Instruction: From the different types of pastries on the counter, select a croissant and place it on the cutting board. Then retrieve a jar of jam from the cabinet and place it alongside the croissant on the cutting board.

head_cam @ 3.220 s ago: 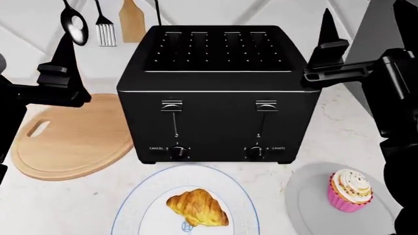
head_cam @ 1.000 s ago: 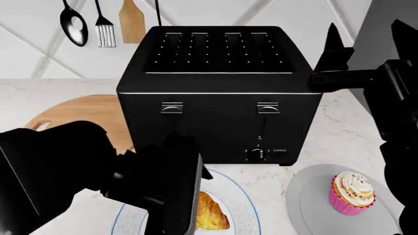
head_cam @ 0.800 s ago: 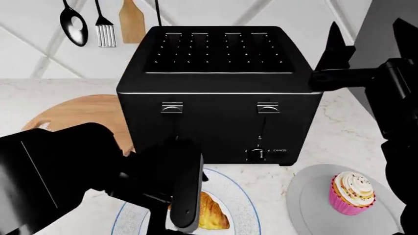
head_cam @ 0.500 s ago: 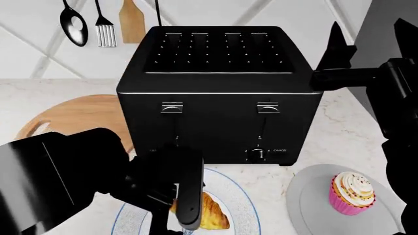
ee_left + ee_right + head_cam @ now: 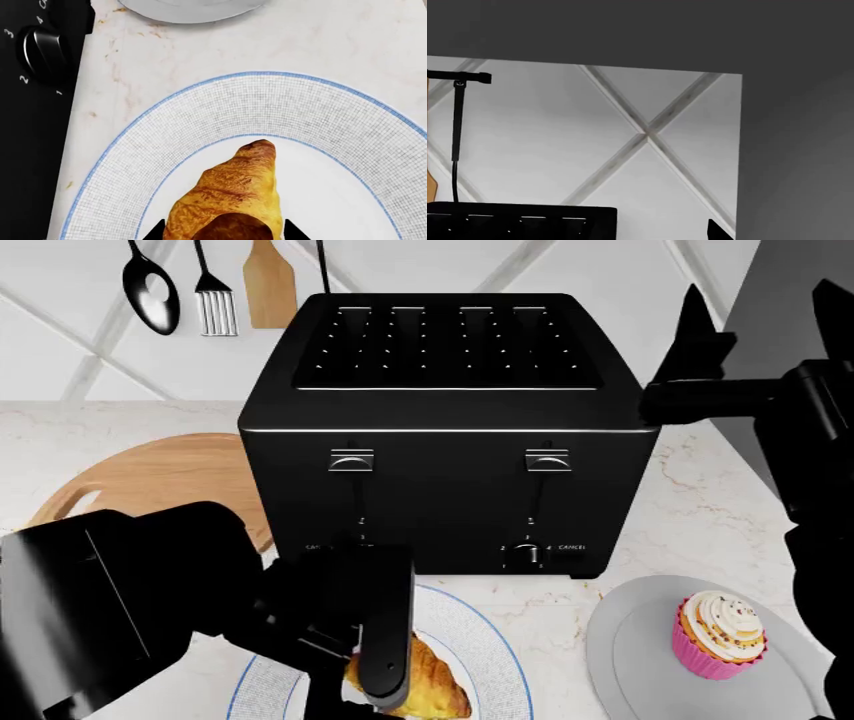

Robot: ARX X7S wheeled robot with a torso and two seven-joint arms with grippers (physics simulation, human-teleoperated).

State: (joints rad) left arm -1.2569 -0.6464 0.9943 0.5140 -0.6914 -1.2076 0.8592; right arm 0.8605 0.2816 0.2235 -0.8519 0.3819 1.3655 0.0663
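The golden-brown croissant point(image 5: 230, 197) lies on a blue-rimmed white plate point(image 5: 300, 100) on the white marble counter point(image 5: 200, 45). My left gripper point(image 5: 223, 232) is open right over it, with one black fingertip on each side of its near end. In the head view the left gripper point(image 5: 380, 665) hides most of the croissant point(image 5: 438, 692). The round wooden cutting board point(image 5: 147, 480) lies at the left, partly behind my left arm. The cupcake point(image 5: 721, 632) sits at the right. My right gripper point(image 5: 761, 310) is open and empty, high at the upper right. The jar of jam is out of view.
A big black toaster point(image 5: 447, 430) stands mid-counter between the board and the right arm; its dial side shows in the left wrist view point(image 5: 33, 75). The cupcake sits on a grey plate point(image 5: 634, 640). Utensils point(image 5: 200, 290) hang on the tiled wall. A dark panel stands at the far right.
My left arm swung from the left side down over the blue-rimmed plate and, in the last second, settled lower over the croissant. The right gripper drifted slightly right.
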